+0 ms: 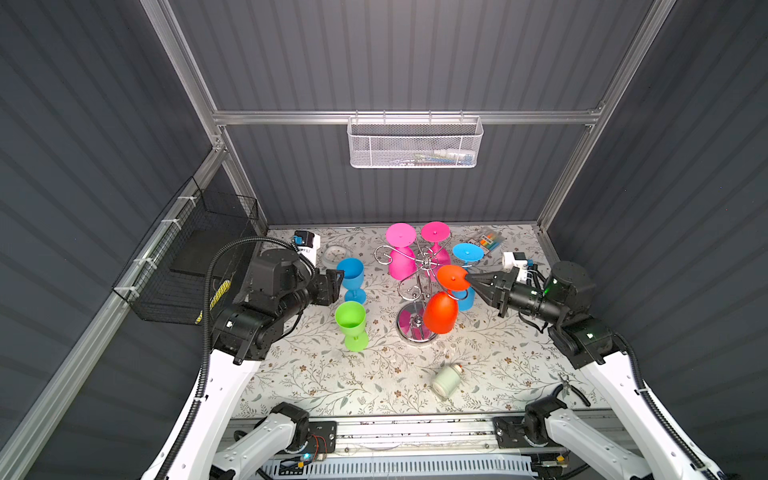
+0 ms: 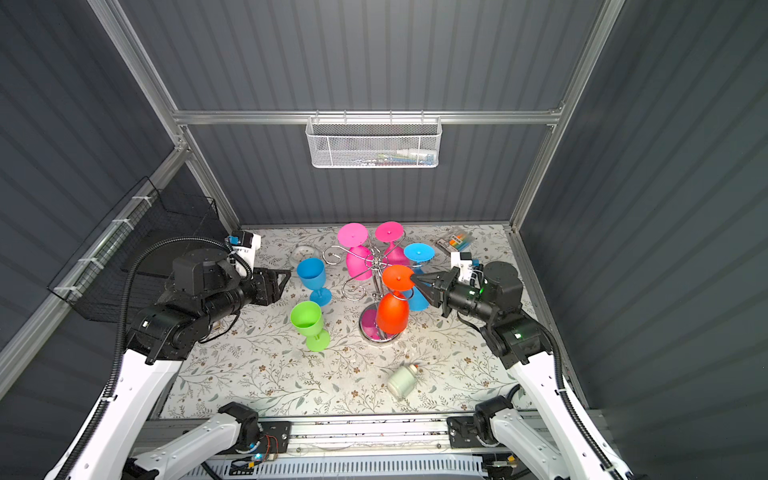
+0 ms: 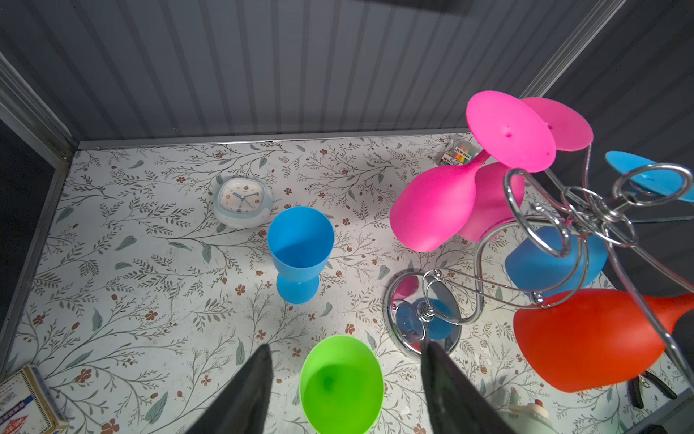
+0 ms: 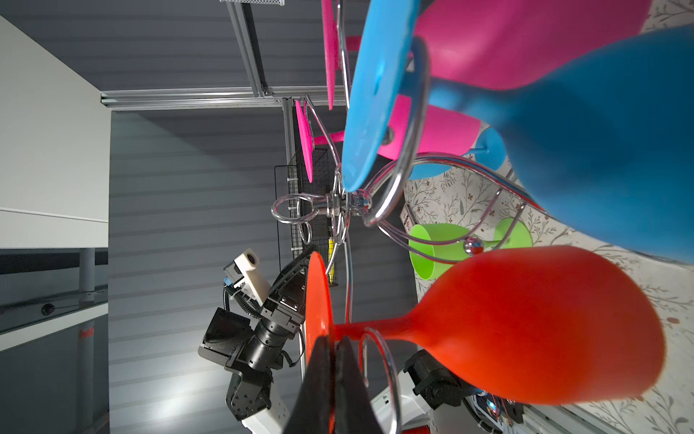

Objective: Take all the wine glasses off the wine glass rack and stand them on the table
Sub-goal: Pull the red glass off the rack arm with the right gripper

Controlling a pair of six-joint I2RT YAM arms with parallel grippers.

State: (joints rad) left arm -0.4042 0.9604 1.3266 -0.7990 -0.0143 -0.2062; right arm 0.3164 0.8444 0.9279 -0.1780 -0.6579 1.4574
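Glossy chrome wire wine glass rack; matt smooth plastic orange wine glass.

Left gripper hangs level with jaws parted, while opposite it the right gripper reaches inward, pinched tight on the orange wine glass by its foot.

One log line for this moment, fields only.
right gripper: shut on orange plastic wine glass foot | glass: hanging inverted on chrome wire rack | left gripper: open, empty

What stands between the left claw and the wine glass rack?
An upright blue wine glass stands there, nearer the left claw than the wine glass rack. Both top views show it.
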